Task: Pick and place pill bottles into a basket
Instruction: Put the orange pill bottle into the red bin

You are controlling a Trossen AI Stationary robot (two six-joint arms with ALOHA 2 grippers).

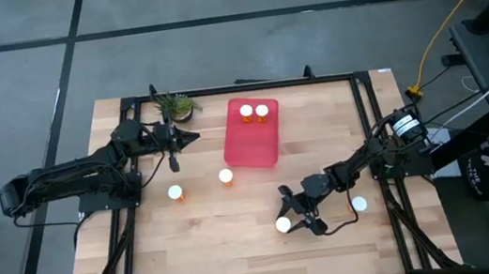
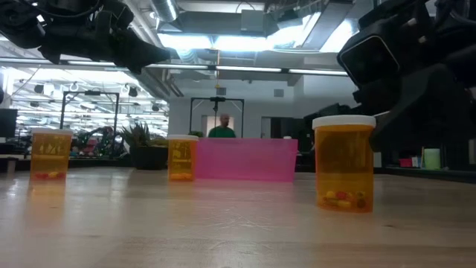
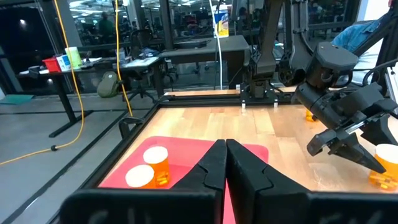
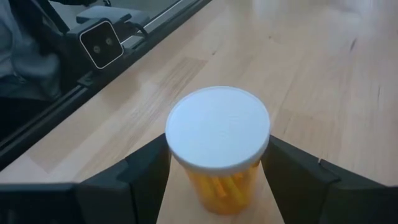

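Observation:
The basket is a flat red tray at the table's far middle, with two orange, white-capped pill bottles standing in it. Three more bottles stand on the wood: two near the tray and one at the right. Another bottle stands upright on the table between the fingers of my right gripper, which is open; one finger stands on each side of it. My left gripper is shut on nothing and hangs level above the table, left of the tray.
A small green potted plant stands at the far edge, left of the tray. A black frame rail runs round the table. Bare wood lies along the near edge. In the low view a person shows far off in the room behind the tray.

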